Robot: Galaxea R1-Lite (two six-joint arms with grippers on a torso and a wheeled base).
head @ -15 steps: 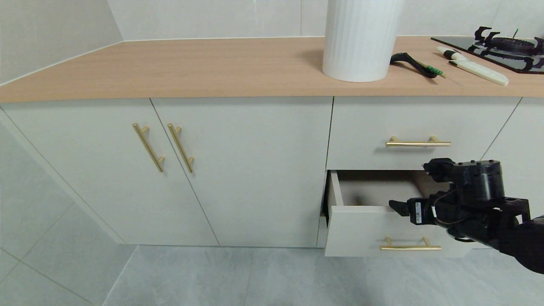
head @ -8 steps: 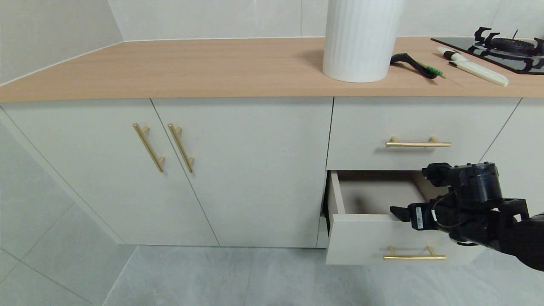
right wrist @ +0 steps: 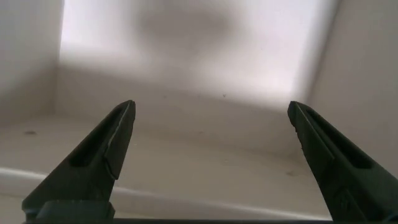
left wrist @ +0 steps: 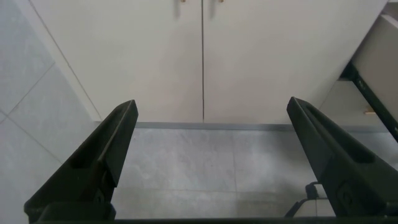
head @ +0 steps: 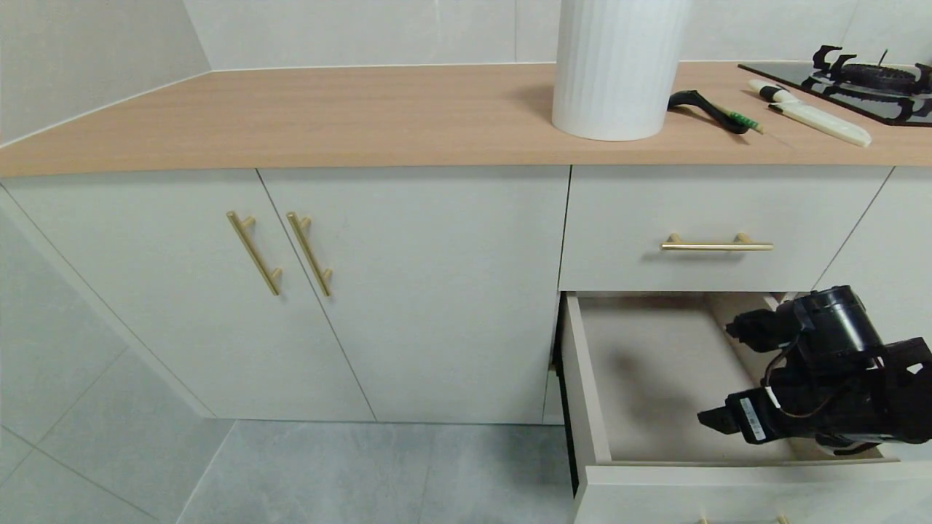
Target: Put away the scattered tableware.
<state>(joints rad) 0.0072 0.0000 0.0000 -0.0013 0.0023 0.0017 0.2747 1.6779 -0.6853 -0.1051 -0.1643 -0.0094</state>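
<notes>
The right tool hangs low inside the open lower drawer, just above its pale floor and near its right wall, with its tips turned toward the drawer's left side. Its fingers are spread wide apart (the right wrist view looks straight between them at the drawer's floor and inner wall). They grip nothing but press on the inside of the drawer's front, drawing the drawer further open.

The left tool is also wide open. It is held low above the grey tiled floor and faces the foot of the double cabinet doors.

The tableware lies up on the counter, well above the right tool and well apart from it. A black-handled utensil lies just right of the tall white ribbed container, close to its base (a thin green-banded stick lies alongside it). A white knife lies further right, between the utensil and the gas hob. Between the counter and the open drawer sits the upper drawer, shut, with its brass handle level.
</notes>
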